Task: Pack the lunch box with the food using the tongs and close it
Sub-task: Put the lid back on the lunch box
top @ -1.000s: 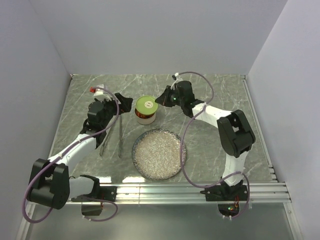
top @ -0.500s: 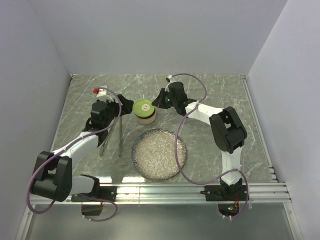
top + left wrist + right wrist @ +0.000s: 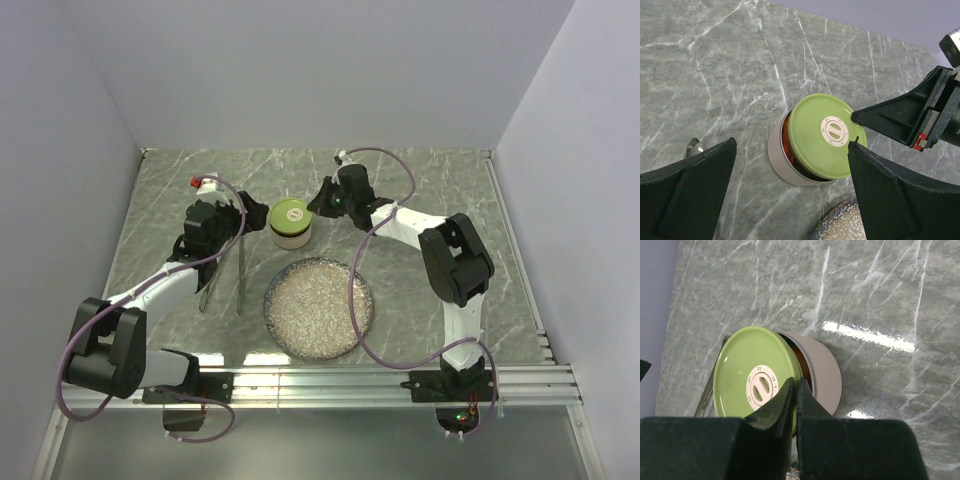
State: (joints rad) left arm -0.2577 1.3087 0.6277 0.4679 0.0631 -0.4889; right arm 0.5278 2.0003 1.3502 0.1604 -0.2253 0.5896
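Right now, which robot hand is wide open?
The left gripper: its fingers stand far apart, facing the lunch box. The right gripper is squeezed shut by the green lid.

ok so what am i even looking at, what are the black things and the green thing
Two robot arms bolted to a grey table. One picture looks down from above; the other two come from cameras on each wrist, so the black wedges are each arm's own claw. The left claw is open and empty beside a steel lunch box. The right claw is shut, its tips at the edge of the green lid, which sits crooked on it. Metal tongs and a speckled plate lie nearby.
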